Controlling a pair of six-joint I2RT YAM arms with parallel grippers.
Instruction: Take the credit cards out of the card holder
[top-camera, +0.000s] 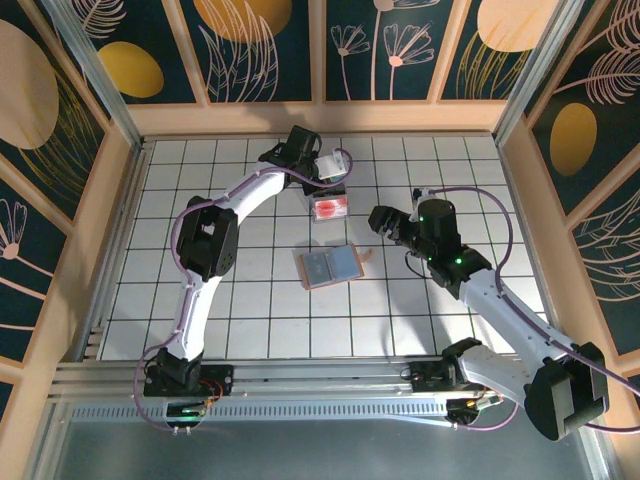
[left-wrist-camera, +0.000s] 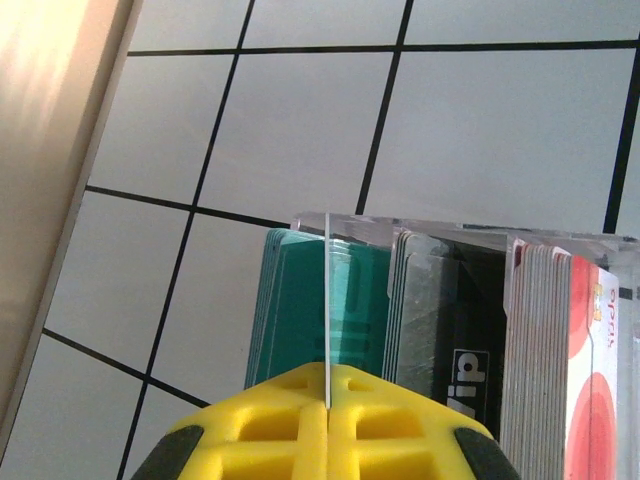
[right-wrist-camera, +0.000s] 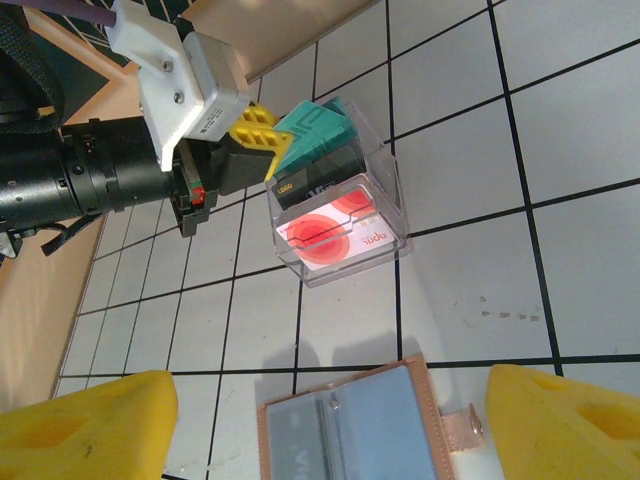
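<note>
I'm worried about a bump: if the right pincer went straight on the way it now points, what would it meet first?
Probably the clear card box, ahead of the open right pincer; the open card holder lies off that line. Depth is hard to judge.

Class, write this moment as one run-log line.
left fingers shut at clear card box | right fingers open beside card holder | holder lies open

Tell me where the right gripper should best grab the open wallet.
The strap tab, pinched from above, is probably best: the wallet lies open and flat on the table, so its faces offer no purchase, while the tab juts from its right edge, below the open right gripper.
</note>
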